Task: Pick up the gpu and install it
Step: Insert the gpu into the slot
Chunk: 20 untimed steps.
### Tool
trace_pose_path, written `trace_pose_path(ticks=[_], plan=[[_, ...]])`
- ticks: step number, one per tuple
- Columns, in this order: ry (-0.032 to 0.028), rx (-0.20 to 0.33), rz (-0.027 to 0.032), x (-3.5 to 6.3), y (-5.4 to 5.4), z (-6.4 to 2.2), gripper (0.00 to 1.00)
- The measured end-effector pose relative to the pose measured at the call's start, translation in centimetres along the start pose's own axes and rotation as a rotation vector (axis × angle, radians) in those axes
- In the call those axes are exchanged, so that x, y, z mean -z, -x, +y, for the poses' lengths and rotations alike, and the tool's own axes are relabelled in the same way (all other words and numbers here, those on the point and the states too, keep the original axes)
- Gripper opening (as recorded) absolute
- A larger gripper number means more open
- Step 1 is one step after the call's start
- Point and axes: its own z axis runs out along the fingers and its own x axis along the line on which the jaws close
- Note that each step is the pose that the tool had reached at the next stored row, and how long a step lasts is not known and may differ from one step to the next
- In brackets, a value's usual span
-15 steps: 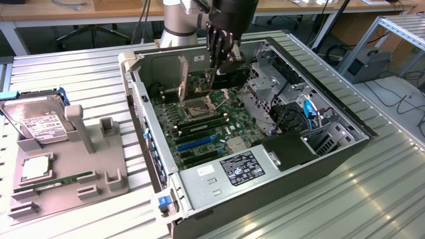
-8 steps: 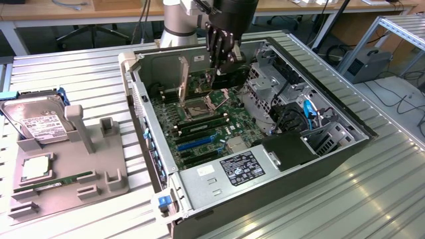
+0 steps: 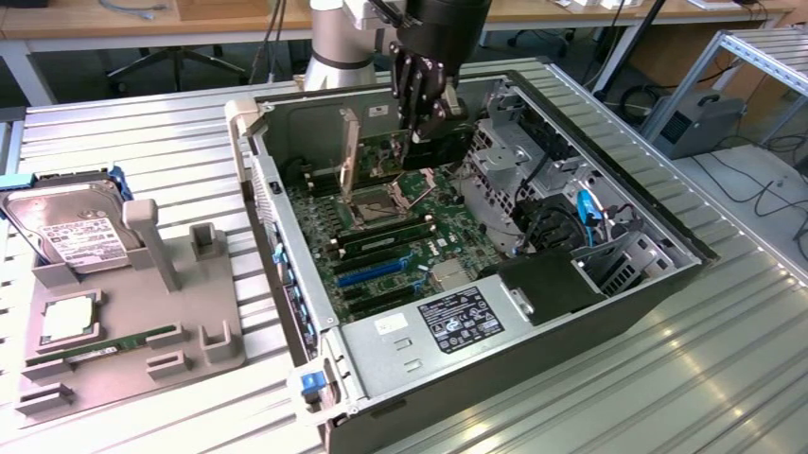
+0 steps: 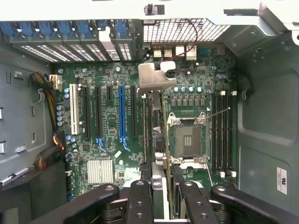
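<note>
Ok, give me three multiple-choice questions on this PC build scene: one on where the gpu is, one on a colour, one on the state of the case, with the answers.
1. Where is the gpu?
A. Lying on the floor
B. Held by the gripper over the motherboard
C. On a chair

2. What colour is the tray carrying the hard drive?
A. Grey
B. Red
C. Yellow

3. How is the computer case?
A. Shut, with its panel on
B. Wrapped in plastic
C. Open, its inside exposed

Answers: B, the gripper clamps the card edge-on above the board. A, the tray is plain grey. C, the board and its slots are in plain sight.
</note>
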Motion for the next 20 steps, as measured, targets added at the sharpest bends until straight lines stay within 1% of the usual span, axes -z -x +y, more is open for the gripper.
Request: trace_pose_path(ticks=[8,20], plan=[[0.0000,0.000,-0.0001,-0.06,-0.11,0.00,0.28],[-0.0001,0.000,-0.0001,-0.20,-0.56,0.08,0.28]])
